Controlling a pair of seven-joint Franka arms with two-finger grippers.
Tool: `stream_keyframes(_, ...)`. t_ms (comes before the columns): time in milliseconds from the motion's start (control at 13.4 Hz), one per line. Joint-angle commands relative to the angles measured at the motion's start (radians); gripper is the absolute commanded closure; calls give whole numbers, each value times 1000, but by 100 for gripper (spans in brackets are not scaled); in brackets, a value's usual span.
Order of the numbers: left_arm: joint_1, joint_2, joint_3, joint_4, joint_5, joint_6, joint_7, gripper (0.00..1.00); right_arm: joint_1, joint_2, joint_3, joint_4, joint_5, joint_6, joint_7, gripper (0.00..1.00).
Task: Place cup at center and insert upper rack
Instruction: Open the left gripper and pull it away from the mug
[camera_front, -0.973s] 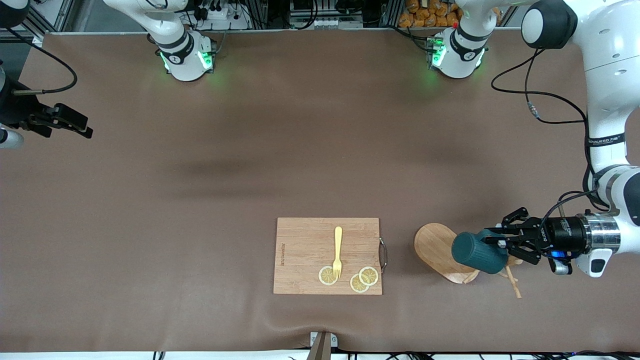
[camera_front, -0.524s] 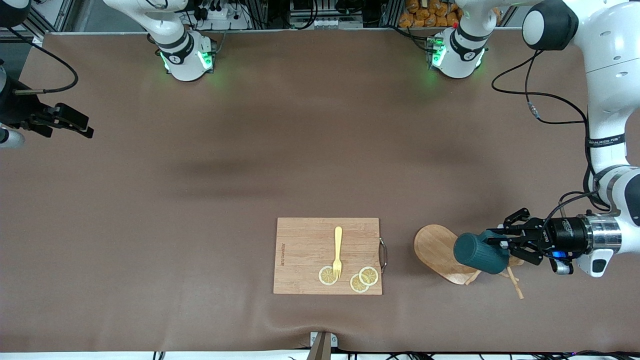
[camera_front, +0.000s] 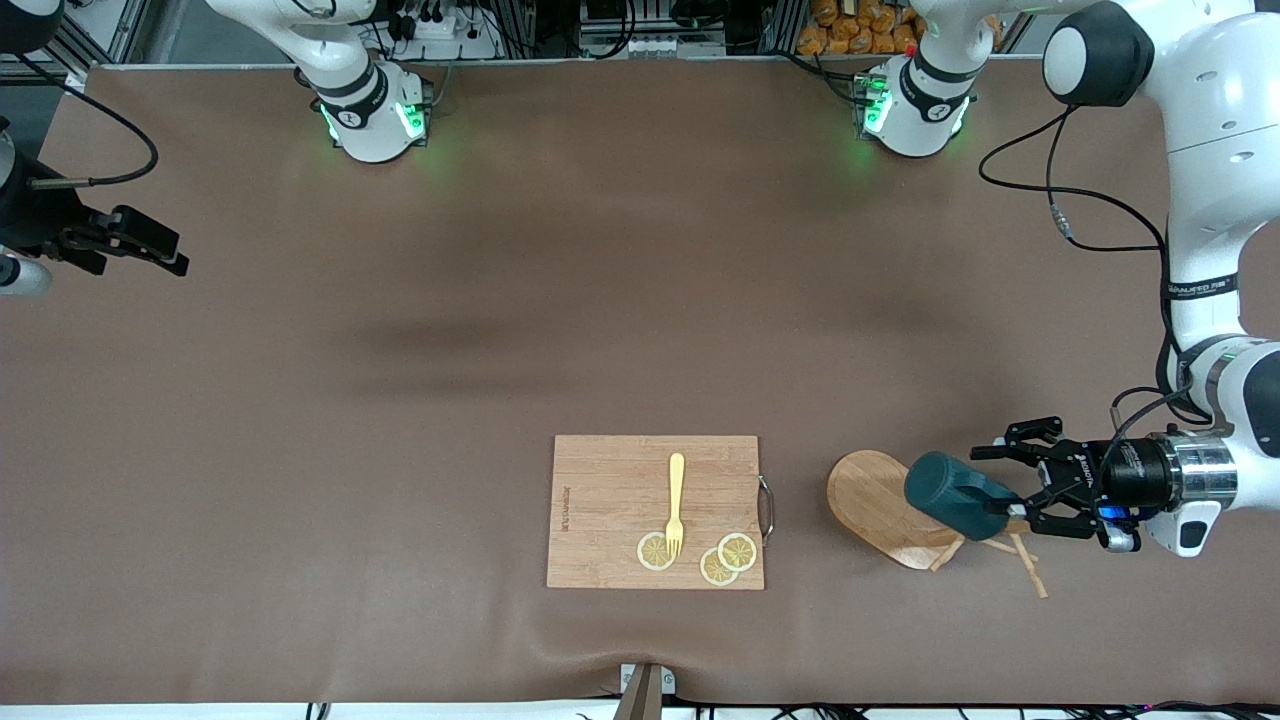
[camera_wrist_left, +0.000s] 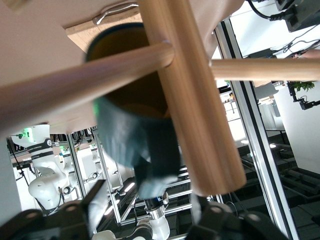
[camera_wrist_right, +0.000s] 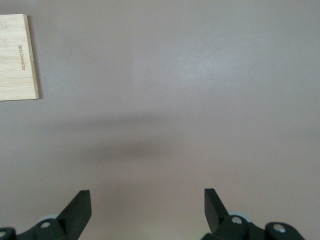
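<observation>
The cup (camera_front: 950, 497), dark teal, lies on its side on the upper rack (camera_front: 868, 495), a light wooden mug tree standing upright on the mat near the left arm's end. In the left wrist view the cup (camera_wrist_left: 135, 140) shows its yellowish inside, with the rack's post (camera_wrist_left: 195, 100) and a peg across its mouth. My left gripper (camera_front: 1000, 483) is open just beside the cup, and the handle sits loose between its spread fingers (camera_wrist_left: 95, 202). My right gripper (camera_front: 165, 255) waits open over bare mat at the right arm's end, with nothing between its fingertips (camera_wrist_right: 147, 200).
A rectangular wooden cutting board (camera_front: 655, 510) lies beside the rack, toward the right arm's end. It carries a yellow fork (camera_front: 676, 500) and lemon slices (camera_front: 728, 558). Its corner shows in the right wrist view (camera_wrist_right: 17, 57). Plain brown mat (camera_front: 600, 300) spreads across the table's middle.
The left gripper's jaws have spread apart off the cup's handle. The cup has settled a little on the rack. The right arm has not moved.
</observation>
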Motion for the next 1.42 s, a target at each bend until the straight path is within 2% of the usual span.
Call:
stream_keyframes(0,11,-13,-19,9,-17,-17,-59,0,7,-8,-5,8,9,-10,10,0)
stream_keyframes(150,16,-39,-40,12,-12,-20,-117,0,7,-8,-5,8,9,-12,10,0)
stream_keyframes(449,12,-131,-34,14,38,-48,-191,0,7,-8,-5,8,7,-7,10,0)
stream_keyframes(1047,-93,-296,-39,14,411,-46,-131,0,7,-6,-4,6,-6,-1,10,0)
stream_keyframes(1347,-170,-336,-37,14,534,-46,-133,0,9,-8,-4,6,-6,-4,10,0)
